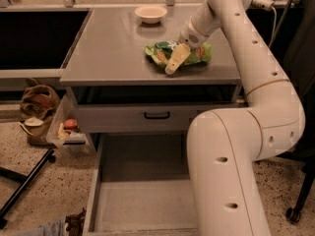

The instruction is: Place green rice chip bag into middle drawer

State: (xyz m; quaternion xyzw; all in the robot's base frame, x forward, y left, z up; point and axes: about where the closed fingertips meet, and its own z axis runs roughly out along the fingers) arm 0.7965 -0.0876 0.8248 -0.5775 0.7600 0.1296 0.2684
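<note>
Grasping is the step in hand: the end effector point(175, 62) rests on the bag point(158, 53), right of centre on the table point(108, 48). Its grip state cannot be told. The next move calls for a secure hold, a lift, then lowering into the open drawer point(142, 205) below.

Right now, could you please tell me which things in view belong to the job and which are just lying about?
For the job: green rice chip bag on the cabinet top; tool, right at the bag; middle drawer, pulled open below.
Lying about: pale bowl at the back of the top; brown bag and plastic bin on the floor.
</note>
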